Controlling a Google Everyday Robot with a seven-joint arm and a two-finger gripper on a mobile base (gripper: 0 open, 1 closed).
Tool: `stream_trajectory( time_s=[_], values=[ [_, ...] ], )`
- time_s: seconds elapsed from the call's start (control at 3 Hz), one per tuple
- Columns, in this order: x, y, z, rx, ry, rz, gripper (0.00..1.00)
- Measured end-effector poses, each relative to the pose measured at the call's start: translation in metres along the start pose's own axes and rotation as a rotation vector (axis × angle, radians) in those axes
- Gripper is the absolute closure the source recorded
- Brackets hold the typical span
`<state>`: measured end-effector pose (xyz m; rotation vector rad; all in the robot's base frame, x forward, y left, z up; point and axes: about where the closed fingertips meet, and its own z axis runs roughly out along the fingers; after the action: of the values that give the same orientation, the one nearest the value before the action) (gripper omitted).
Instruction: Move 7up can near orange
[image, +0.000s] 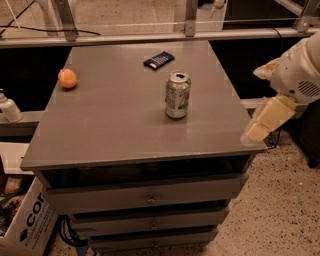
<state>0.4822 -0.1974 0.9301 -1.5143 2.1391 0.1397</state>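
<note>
- Your gripper (265, 120) hangs at the right edge, well apart from the 7up can (178, 95); it is open.
- Can upright mid-frame, orange (67, 78) far upper left: whole move remains.

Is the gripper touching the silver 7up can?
Apart. Camera view: gripper at the right edge of the grey table, bare tabletop between it and the silver aluminium 7up can.
</note>
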Motion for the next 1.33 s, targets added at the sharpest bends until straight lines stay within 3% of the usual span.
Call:
stream_trajectory(
  time_s=[0.67, 1.33],
  values=[
    [-0.034, -0.03, 0.059, -0.018, -0.184, 0.014, 0.0],
    [-0.063, -0.047, 0.106, -0.092, -0.382, 0.039, 0.0]
  ],
)
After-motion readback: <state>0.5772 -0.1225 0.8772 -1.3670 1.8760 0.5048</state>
